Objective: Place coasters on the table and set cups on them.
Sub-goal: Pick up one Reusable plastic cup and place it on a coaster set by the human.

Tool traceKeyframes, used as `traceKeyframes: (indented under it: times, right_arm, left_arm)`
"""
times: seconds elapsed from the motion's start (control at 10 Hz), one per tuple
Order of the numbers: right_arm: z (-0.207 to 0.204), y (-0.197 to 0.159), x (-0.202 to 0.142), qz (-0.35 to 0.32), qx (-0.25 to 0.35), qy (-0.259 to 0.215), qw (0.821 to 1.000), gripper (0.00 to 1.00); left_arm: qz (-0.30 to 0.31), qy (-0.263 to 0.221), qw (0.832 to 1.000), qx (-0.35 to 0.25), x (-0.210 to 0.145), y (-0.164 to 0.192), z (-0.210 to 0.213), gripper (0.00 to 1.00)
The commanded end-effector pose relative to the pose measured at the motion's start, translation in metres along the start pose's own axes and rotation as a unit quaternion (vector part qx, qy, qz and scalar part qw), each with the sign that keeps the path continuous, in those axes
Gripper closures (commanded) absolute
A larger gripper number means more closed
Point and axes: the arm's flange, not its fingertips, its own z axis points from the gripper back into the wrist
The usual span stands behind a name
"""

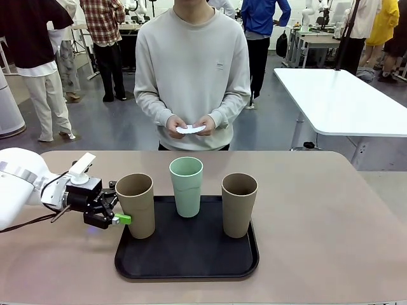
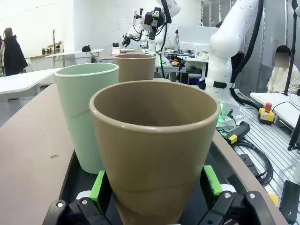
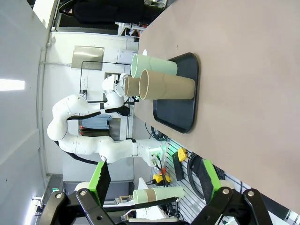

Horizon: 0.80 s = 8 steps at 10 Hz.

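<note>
Where the left arm (image 1: pixel 25 190) reaches, front view: in low from picture left, with the left gripper (image 1: pixel 121 204) turned sideways just above the table (image 1: pixel 318 210).
Left gripper, front view: jaws spread wide on either side of the left tan cup (image 1: pixel 138 203), low on its wall. The cup stands upright on the tray (image 1: pixel 184 251).
Cups, front view: three, all upright on the black tray. They are the left tan cup, the mint cup (image 1: pixel 186 187) at the back middle, and the right tan cup (image 1: pixel 239 204).
Person, front view: standing at the far edge. The person's right hand (image 1: pixel 175 122) and person's left hand (image 1: pixel 206 124) meet at waist height, pinching the white coasters (image 1: pixel 191 129). Their number is too small to count.
Tables, front view: several, among them the tan one and a white table (image 1: pixel 343 95) beyond on the right.
Left gripper (image 2: pixel 154 183), left wrist view: green pads (image 2: pixel 98 186) flank the left tan cup (image 2: pixel 154 150), jaws fully apart. A dark gap shows on one side. The other pad is probably just clear, though that is hard to tell.
Cups, left wrist view: three in a row, with the mint cup (image 2: pixel 86 117) behind and the right tan cup (image 2: pixel 136 68) farthest.
Right gripper (image 3: pixel 154 180), right wrist view: aimed along the table (image 3: pixel 243 93) from its right end, jaws wide, nothing between them.
Cups, right wrist view: three on the one tray (image 3: pixel 180 110). The right tan cup (image 3: pixel 168 89) is nearest, the mint cup (image 3: pixel 154 65) beside it, and the left tan cup (image 3: pixel 132 86) behind.
</note>
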Motion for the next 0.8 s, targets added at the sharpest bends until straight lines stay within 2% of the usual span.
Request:
traceKeyframes:
  times: [0.0,0.3,0.4,0.5,0.6,0.7]
  right_arm:
    - [-0.0006,-0.0002,0.0022,0.007,0.013,-0.004,1.000,0.00]
    - [-0.0006,-0.0002,0.0022,0.007,0.013,-0.004,1.000,0.00]
    - [-0.0006,-0.0002,0.0022,0.007,0.013,-0.004,1.000,0.00]
    - [-0.0006,-0.0002,0.0022,0.007,0.013,-0.004,1.000,0.00]
    - [-0.0006,-0.0002,0.0022,0.007,0.013,-0.004,1.000,0.00]
    - [-0.0006,-0.0002,0.0022,0.007,0.013,-0.004,1.000,0.00]
  left_arm:
    - [-0.041,-0.013,0.999,-0.007,-0.0164,-0.0028,-0.0130,0.00]
    - [-0.036,-0.013,0.999,-0.013,-0.0203,-0.0049,-0.0211,0.00]
    - [-0.037,-0.013,0.999,-0.013,-0.0209,-0.0042,-0.0197,0.23]
    - [-0.039,-0.012,0.999,-0.012,-0.0227,-0.0039,-0.0172,0.56]
    - [-0.041,-0.012,0.999,-0.010,-0.0221,-0.0038,-0.0145,0.81]
    - [-0.042,-0.013,0.999,-0.008,-0.0213,-0.0050,-0.0137,1.00]
